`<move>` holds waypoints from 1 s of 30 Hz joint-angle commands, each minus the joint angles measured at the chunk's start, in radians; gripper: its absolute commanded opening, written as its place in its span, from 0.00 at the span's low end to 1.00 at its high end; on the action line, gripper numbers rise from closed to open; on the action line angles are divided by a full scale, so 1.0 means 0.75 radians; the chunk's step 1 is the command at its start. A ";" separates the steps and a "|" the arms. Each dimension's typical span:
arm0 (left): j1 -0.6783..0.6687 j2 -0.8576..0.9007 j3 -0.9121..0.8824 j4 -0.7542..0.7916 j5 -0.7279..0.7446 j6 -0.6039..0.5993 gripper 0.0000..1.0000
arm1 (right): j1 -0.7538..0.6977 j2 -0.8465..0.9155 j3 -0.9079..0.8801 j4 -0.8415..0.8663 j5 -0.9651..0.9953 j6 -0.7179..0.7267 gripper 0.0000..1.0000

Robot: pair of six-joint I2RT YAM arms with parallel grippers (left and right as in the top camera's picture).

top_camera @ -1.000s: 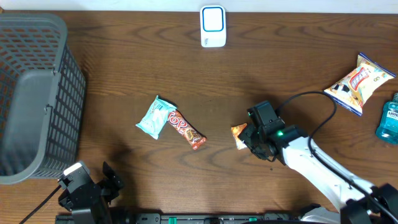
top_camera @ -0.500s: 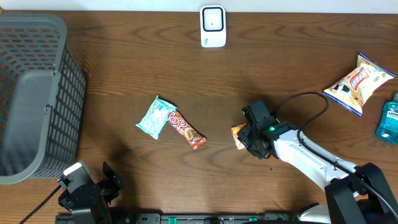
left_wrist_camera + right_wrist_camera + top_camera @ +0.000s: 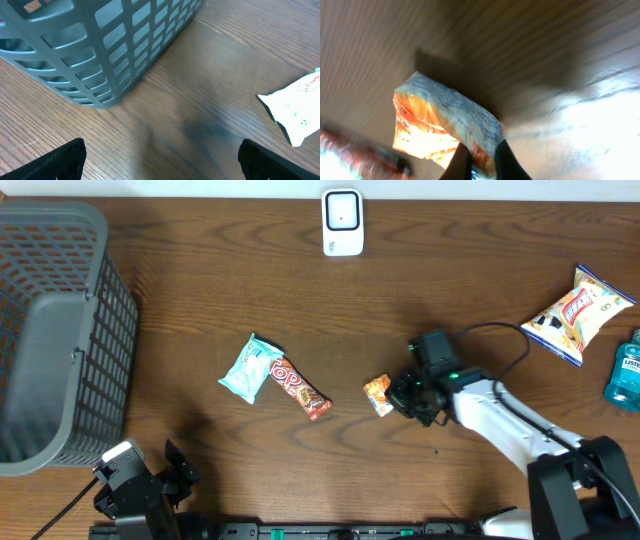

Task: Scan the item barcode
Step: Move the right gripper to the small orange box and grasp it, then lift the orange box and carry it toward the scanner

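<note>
A small orange snack packet [image 3: 378, 394] lies near the table's middle, and my right gripper [image 3: 398, 397] is shut on its right edge. In the right wrist view the orange packet [image 3: 440, 125] hangs tilted above the wood, its lower edge pinched between the two dark fingertips [image 3: 461, 162]. The white barcode scanner [image 3: 342, 222] stands at the back edge of the table, well away from the packet. My left gripper [image 3: 160, 160] stands open at the front left over bare wood, holding nothing.
A grey plastic basket [image 3: 55, 330] fills the left side. A pale green packet [image 3: 250, 367] and a red candy bar [image 3: 300, 388] lie left of centre. A chips bag [image 3: 577, 313] and a blue bottle [image 3: 625, 372] sit at the far right.
My right gripper has closed on the orange packet and turned, and the packet has shifted slightly left. The left arm has not moved.
</note>
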 commanded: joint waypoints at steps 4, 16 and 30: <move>0.002 -0.001 0.013 0.000 -0.012 -0.012 0.97 | -0.121 -0.132 -0.015 -0.010 -0.758 -0.408 0.01; 0.002 -0.001 0.013 0.000 -0.012 -0.012 0.97 | -0.121 -0.134 -0.015 -0.317 -1.377 -0.425 0.01; 0.002 -0.001 0.013 0.000 -0.012 -0.012 0.97 | -0.122 -0.134 -0.015 -0.503 -1.331 -0.431 0.01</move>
